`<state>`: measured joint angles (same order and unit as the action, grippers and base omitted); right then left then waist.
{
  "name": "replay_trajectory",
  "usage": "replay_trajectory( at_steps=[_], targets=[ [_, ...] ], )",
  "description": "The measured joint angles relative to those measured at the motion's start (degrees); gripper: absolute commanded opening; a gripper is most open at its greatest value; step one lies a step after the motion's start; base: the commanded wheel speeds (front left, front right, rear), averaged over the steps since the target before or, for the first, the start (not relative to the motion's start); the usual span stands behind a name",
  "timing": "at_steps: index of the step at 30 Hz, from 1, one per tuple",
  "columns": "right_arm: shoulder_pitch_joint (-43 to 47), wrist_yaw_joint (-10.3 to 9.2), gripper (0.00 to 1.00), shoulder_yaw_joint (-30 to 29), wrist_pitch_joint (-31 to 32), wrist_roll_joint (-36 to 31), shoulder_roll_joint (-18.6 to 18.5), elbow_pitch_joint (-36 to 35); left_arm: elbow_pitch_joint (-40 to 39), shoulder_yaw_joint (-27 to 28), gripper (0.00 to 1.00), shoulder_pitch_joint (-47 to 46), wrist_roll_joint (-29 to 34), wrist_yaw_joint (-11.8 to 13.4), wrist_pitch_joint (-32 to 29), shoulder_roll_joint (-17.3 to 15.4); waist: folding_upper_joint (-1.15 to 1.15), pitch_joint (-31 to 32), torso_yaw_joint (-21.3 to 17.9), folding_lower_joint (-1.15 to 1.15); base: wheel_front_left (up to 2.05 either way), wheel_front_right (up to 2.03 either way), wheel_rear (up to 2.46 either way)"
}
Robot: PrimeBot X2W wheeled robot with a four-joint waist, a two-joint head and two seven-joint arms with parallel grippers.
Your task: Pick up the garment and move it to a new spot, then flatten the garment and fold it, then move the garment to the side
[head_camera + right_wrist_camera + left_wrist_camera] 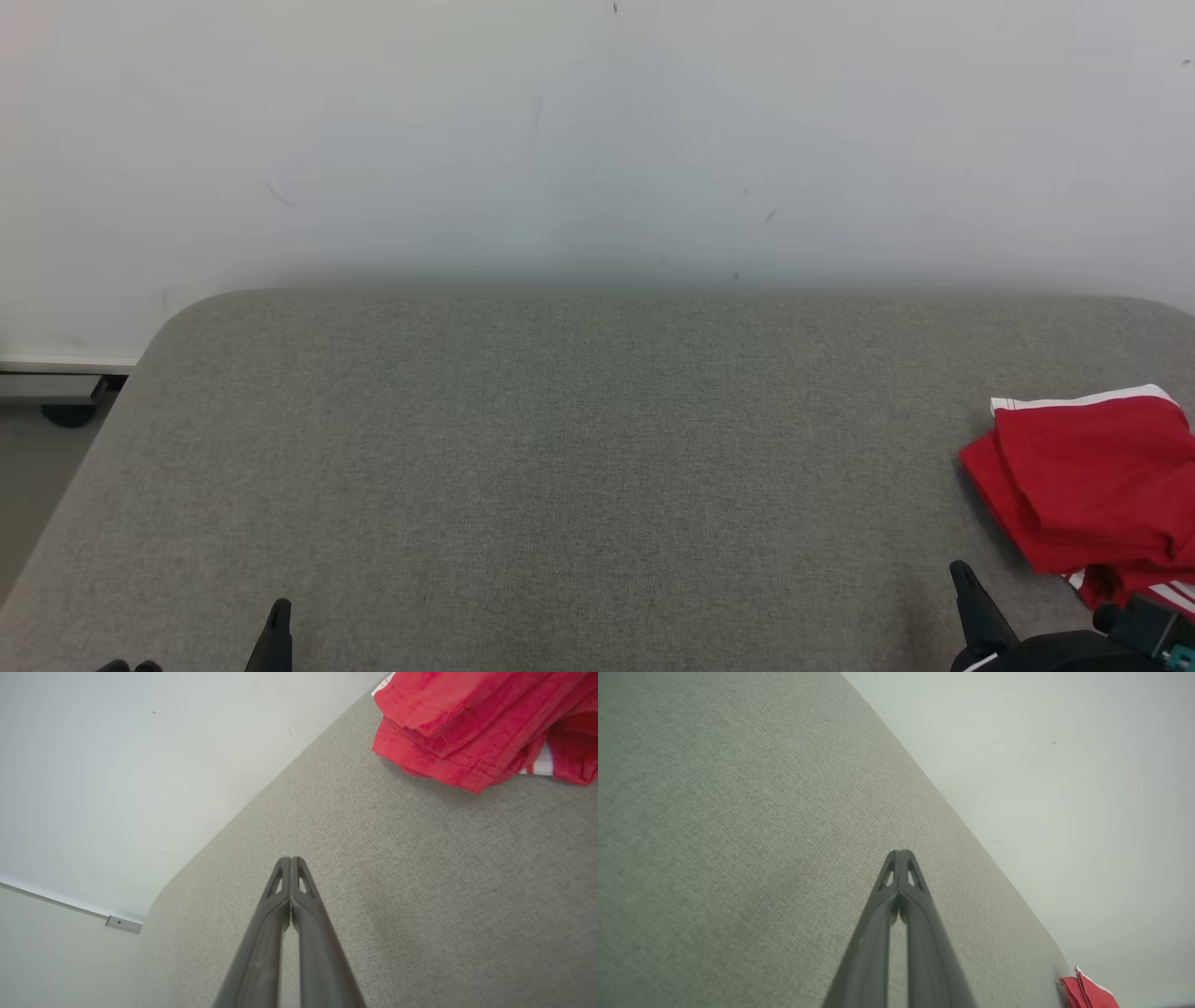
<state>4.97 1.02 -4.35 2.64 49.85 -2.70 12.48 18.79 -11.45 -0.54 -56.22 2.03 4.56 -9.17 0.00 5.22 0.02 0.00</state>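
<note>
A red garment (1088, 490) with white stripes lies folded on the grey table (579, 448) at the far right edge of the head view. It also shows in the right wrist view as a red garment (472, 723) at the top right, and as a small red garment (1085, 993) corner in the left wrist view. My right gripper (962, 574) sits at the lower right, shut and empty, just left of the cloth. In its own view the right gripper (290, 859) has tips pressed together. My left gripper (278, 611), also (901, 851), is shut with nothing in it, at the lower left.
A pale wall (597, 140) runs behind the table's far edge. The table's rounded far-left corner (187, 313) drops to floor with a baseboard (56, 373). The wide grey surface between the grippers is bare cloth.
</note>
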Motion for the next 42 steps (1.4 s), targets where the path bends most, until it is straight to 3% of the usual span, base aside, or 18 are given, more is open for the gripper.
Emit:
replay_trajectory(
  at_steps=[42],
  targets=[
    [-6.26,3.71,0.0,-2.25,2.75,28.24,0.11,2.9,-1.09,11.29,0.0,-2.4,-23.92,-5.88,-7.58,4.46,0.0,-3.62,-0.01,0.0,0.0,0.0,0.0]
  ],
)
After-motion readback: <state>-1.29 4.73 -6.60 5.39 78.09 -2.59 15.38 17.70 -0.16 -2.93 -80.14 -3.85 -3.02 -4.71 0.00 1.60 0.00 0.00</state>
